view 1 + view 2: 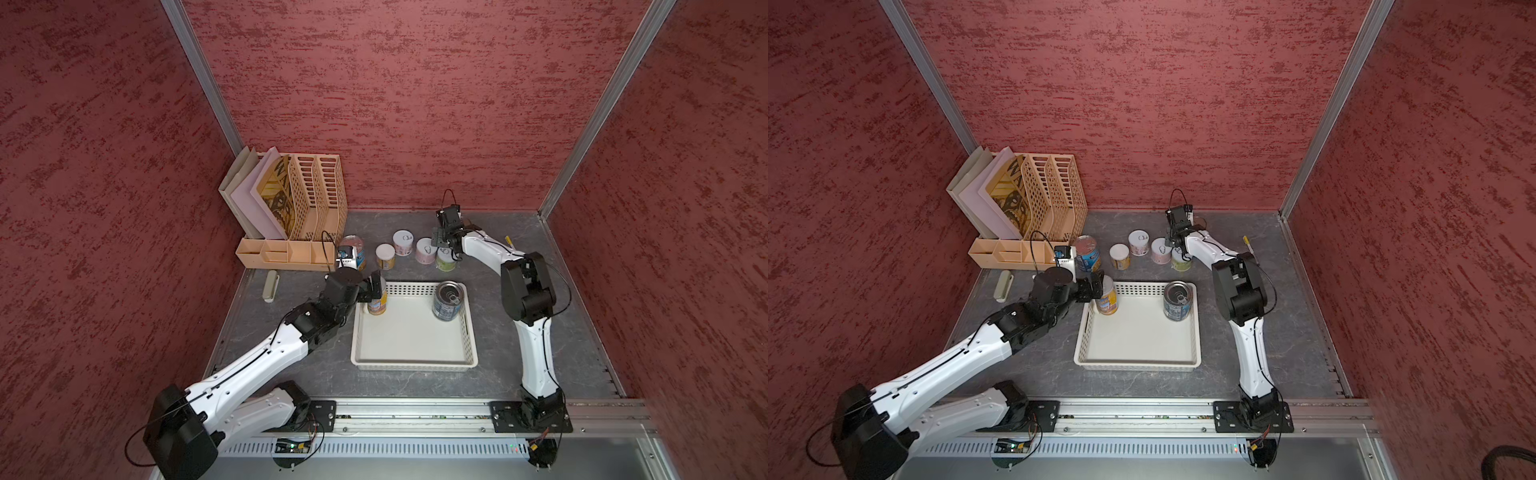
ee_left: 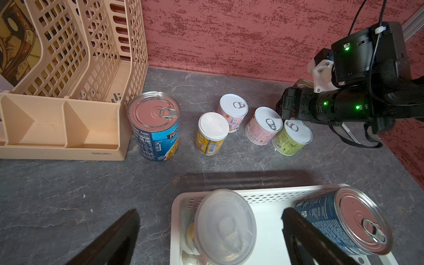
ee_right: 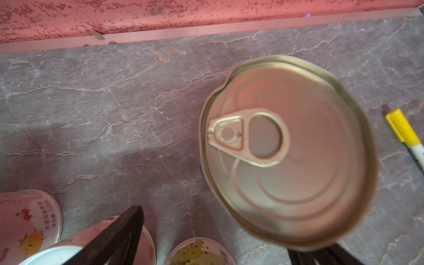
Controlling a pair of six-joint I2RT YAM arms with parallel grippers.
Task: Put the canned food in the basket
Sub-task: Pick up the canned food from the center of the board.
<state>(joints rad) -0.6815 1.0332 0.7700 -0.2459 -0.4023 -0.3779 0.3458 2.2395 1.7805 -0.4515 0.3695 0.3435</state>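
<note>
Though cans [image 1: 448,301] curve, basket [image 1: 413,365] is square.

Beige file organizer [image 1: 307,216] holding folders [image 1: 251,199], yellow-capped pen [image 3: 403,132], pale oblong case [image 1: 270,286], grey tabletop [image 1: 324,374]

Blurred, partly hidden
The gold can top [image 3: 286,151] beside the right claw [image 3: 218,229] is blurred; its label is hidden underneath.
</note>
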